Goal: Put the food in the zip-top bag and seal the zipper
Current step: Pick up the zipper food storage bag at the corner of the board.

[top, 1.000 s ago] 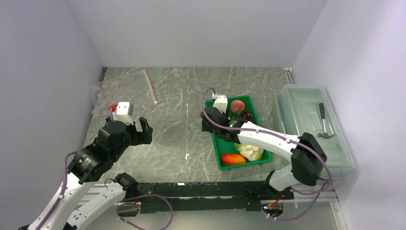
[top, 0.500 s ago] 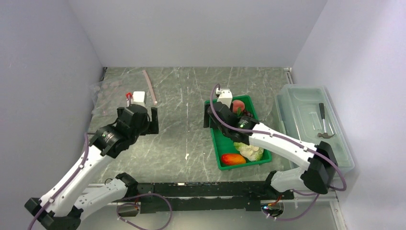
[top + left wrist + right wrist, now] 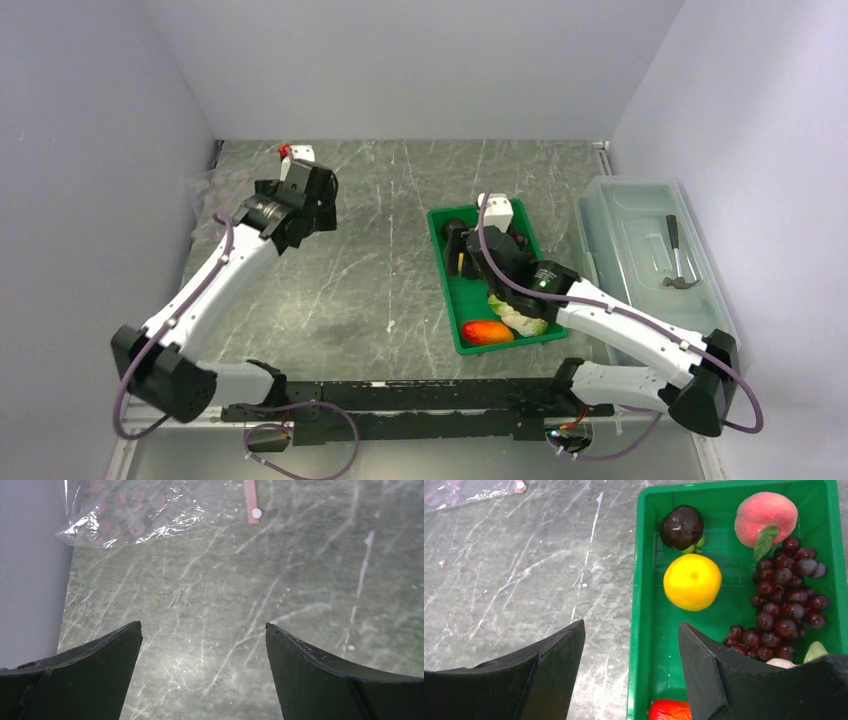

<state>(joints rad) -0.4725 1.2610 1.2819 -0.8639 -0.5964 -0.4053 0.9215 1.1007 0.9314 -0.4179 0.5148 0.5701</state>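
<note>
1. Over the last second the left arm has stretched out from the near left of the desk point(image 3: 400, 270) toward the far left corner. The right arm has risen and moved a little to the right over the green tray point(image 3: 437, 215).
2. The left gripper point(image 3: 202, 625) is spread wide with nothing between its fingers, and it hangs over bare desk just short of the bag point(image 3: 135, 510).
3. The bag lies flat in the far left corner. Its pink zipper strip point(image 3: 251, 500) runs toward the far edge, on the side nearer the middle of the desk.
4. We judge the bag to be light, limp and slippery, so it will slide or crumple if pushed. The stiffer zipper strip or the film just beside it looks like the best place to pinch.
5. The right gripper point(image 3: 631, 624) is also spread and holds nothing, and its fingers straddle the tray's left rim.
6. All the food sits in the tray, right of the middle of the desk:
   - the lemon point(image 3: 692, 581) is closest to the gripper;
   - a dark plum point(image 3: 681, 526) and a peach point(image 3: 766, 511) lie beyond it;
   - the grapes point(image 3: 786, 600) are on the right side;
   - the lettuce point(image 3: 520, 318) and a red-orange fruit point(image 3: 487, 332) are at the near end.
7. These toys look light and firm. The round lemon may roll out of the fingers, so we would close across its widest part.
8. A clear box point(image 3: 650, 250) with a hammer point(image 3: 678, 255) stands along the right edge.
</note>
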